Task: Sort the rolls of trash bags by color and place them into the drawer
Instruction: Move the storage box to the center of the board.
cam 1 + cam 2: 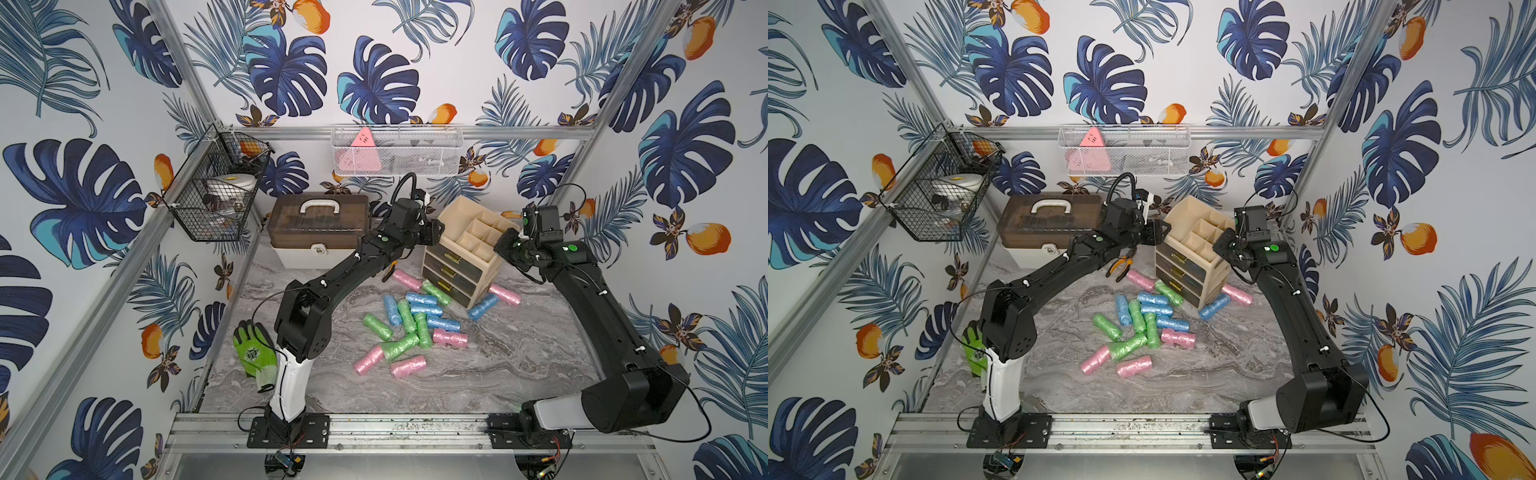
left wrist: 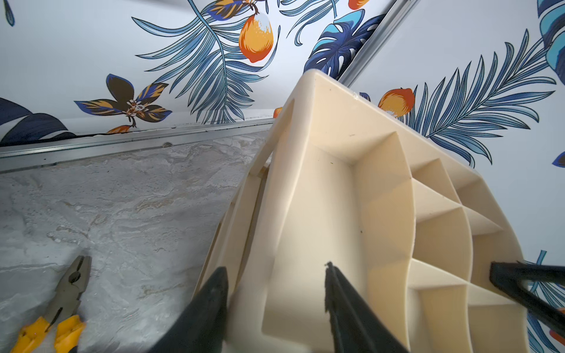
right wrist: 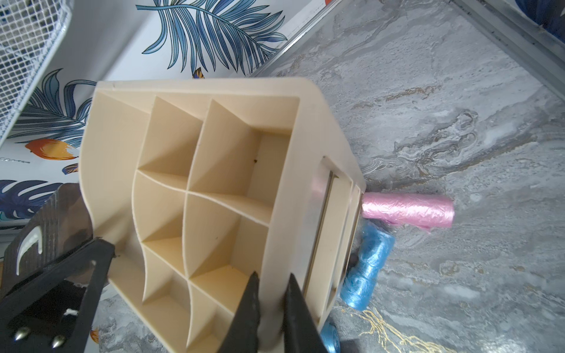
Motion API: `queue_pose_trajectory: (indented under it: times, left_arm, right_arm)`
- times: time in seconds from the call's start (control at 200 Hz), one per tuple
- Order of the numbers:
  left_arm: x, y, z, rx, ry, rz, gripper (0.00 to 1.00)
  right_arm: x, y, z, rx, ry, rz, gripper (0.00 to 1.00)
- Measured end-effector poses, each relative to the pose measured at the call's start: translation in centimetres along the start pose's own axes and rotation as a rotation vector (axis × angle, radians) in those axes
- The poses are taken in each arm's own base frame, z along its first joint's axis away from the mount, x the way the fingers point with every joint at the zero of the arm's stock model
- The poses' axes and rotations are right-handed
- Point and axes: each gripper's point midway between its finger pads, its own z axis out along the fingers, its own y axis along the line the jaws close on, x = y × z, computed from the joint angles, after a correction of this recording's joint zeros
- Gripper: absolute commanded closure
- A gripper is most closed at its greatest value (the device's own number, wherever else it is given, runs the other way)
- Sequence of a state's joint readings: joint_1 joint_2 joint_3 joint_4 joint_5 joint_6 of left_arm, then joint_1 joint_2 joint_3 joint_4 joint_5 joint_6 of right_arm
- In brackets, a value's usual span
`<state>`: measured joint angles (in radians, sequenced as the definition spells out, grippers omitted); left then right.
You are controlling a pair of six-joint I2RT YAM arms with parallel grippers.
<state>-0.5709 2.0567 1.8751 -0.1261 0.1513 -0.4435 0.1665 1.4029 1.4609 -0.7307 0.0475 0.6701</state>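
Both arms are on the cream drawer organizer (image 1: 461,210), which stands toward the table's far edge, right of its middle and turned at an angle to it. None of the trash-bag rolls (image 1: 424,309) has been picked up. Most lie in a loose mixed heap of pink, green and blue at the table's middle, in front of the organizer. A pink roll (image 3: 406,211) and a blue roll (image 3: 370,262) lie against its right side.

The three dark drawers (image 1: 451,272) look closed in both top views. So I judge the step in hand to be setting or steadying the organizer, ahead of any sorting.

The right gripper (image 3: 273,275) is pinched on the thin cream wall at the organizer's right rim, with one finger in a compartment and one outside. The left gripper (image 2: 276,266) straddles the left wall with its jaws apart. Whether it squeezes that wall, I cannot tell. Pliers (image 2: 75,281) lie on the table just beside it.

The next move calls for opening a drawer. One arm should hold the body firm while the other lets go, drops to a gold handle and pulls straight out. A green roll (image 1: 436,293) lies close before the bottom drawer and may block it, so it likely needs clearing first
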Motion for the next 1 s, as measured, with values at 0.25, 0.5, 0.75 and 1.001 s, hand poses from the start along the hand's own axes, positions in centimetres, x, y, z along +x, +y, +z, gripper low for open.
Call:
queue_pose_trajectory:
  times: [0.25, 0.5, 0.75, 1.001]
  left_arm:
    - [0.6, -1.4, 0.7, 0.022, 0.002, 0.010, 0.45]
    - [0.6, -1.8, 1.5, 0.027, -0.007, 0.013, 0.43]
    - [1.0, -2.6, 0.1, 0.028, 0.007, 0.002, 0.22]
    - [-1.9, -1.3, -4.4, -0.031, -0.077, -0.031, 0.15]
  right_arm:
    - [0.9, -1.0, -1.6, -0.003, -0.004, 0.019, 0.95]
    - [1.7, -1.5, -1.8, -0.023, -0.010, 0.032, 0.66]
    - [1.4, -0.3, -2.3, -0.064, -0.003, -0.001, 0.35]
    - [0.2, 0.2, -3.0, -0.058, -0.036, -0.045, 0.26]
